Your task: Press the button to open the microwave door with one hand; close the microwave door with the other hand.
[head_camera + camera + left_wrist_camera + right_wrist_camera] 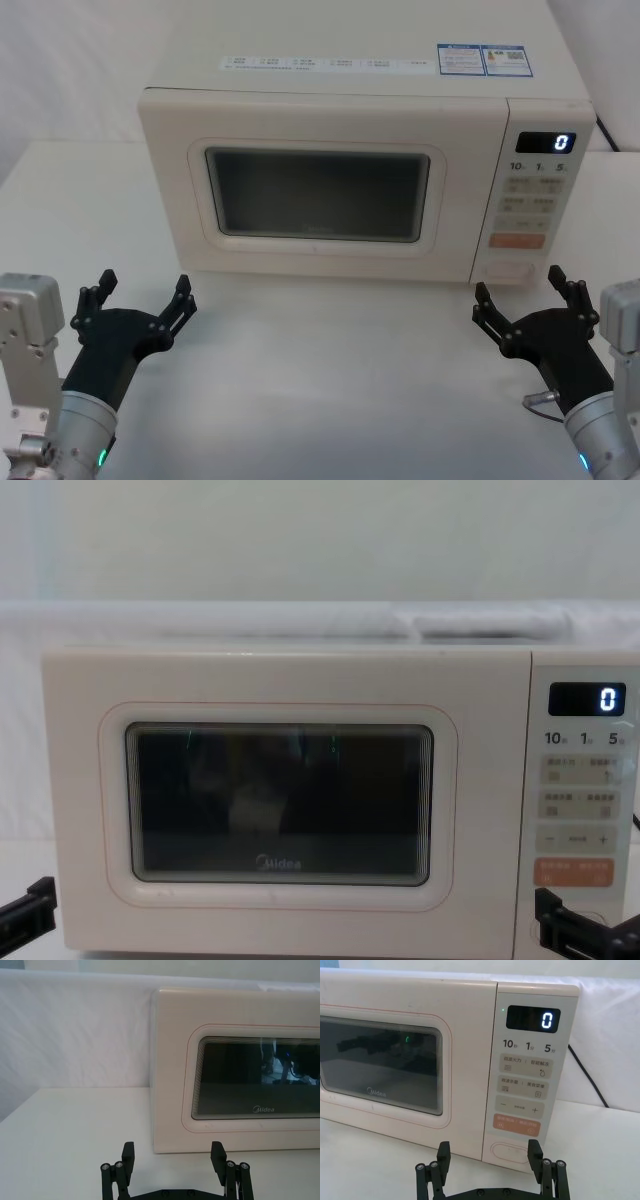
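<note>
A white table [330,350] carries the microwave [350,180] (door shut).
</note>
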Robot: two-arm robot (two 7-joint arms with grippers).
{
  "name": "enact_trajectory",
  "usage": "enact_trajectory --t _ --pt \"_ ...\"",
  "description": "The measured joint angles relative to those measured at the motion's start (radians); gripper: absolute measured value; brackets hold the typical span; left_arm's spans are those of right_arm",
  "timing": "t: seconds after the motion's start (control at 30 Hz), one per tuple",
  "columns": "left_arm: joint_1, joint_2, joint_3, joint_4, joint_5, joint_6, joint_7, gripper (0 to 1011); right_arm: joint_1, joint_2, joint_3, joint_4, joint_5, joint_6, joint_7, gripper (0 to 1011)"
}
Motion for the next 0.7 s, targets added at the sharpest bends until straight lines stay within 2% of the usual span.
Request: enact_trajectory --t 0.7 --pt "0.0 0.0 0.0 0.0 0.0 0.0 0.0 1001 0.0 0.0 0.0 0.0 0.0 0.0 0.0 996"
